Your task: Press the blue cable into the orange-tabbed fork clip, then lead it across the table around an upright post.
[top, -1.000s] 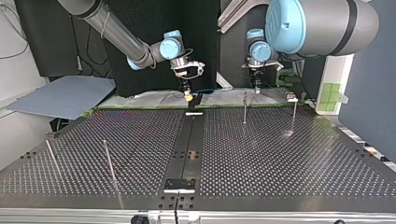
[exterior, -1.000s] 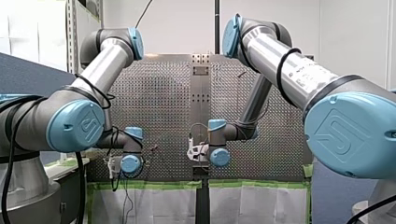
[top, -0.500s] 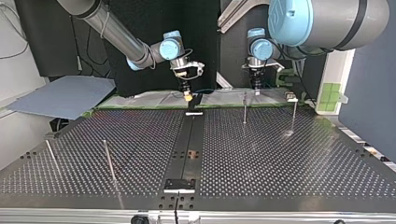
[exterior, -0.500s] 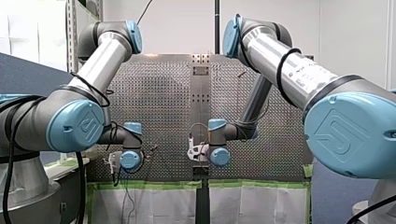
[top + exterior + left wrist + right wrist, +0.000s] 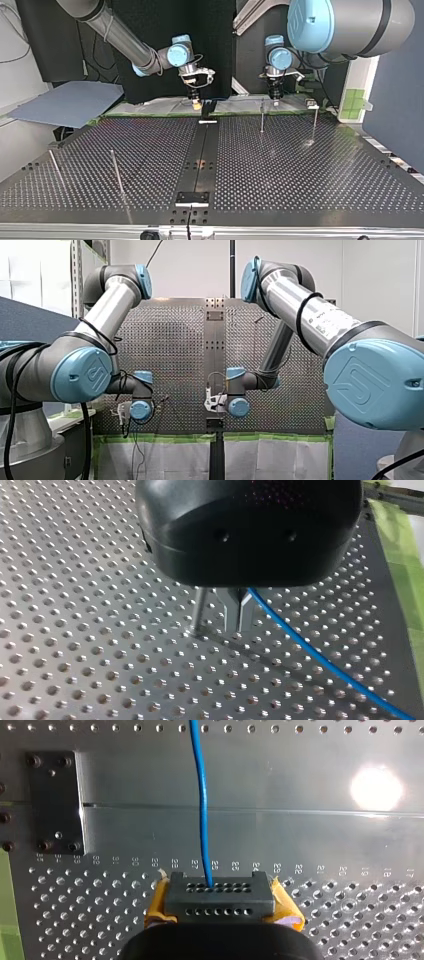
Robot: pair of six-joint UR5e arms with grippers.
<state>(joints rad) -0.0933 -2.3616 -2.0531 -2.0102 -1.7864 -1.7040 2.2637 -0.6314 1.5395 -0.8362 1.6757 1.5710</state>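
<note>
Shifted sideways, yellow-padded right hand [image 5: 196,104] pinches thin blue cable [image 5: 202,810].

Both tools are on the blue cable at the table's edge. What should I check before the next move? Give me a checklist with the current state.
1. Left tool shut on the blue cable: ok.
2. Right tool shut on the cable: ok, the cable runs out of its tip.
3. Cable ahead of the right tool straight, no kink: ok.
4. Cable clear of the upright post beside the left tool: ok, they stand apart.
5. Orange-tabbed clip located: cannot tell, no view shows it.
6. Tools apart from each other in the top view: ok.
</note>
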